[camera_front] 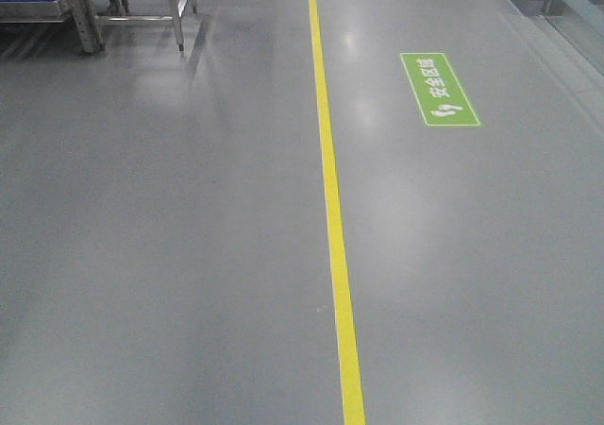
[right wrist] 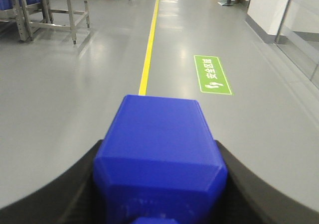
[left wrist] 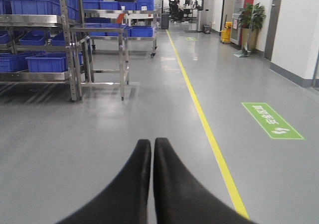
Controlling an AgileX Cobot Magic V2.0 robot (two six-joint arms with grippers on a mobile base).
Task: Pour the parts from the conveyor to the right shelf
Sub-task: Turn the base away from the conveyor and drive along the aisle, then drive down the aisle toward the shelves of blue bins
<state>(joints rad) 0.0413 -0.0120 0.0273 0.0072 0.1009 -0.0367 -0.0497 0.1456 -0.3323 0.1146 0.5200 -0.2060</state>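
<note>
Bright-blue plastic block (right wrist: 159, 134) sat gripped in the right tool (right wrist: 158, 157); the left tool (left wrist: 152, 144) was closed, empty, over the grey floor (left wrist: 75, 134), left of a yellow line (left wrist: 210, 134).

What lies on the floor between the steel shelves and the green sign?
Only the yellow line on bare grey floor, seen in the left wrist view.
</note>
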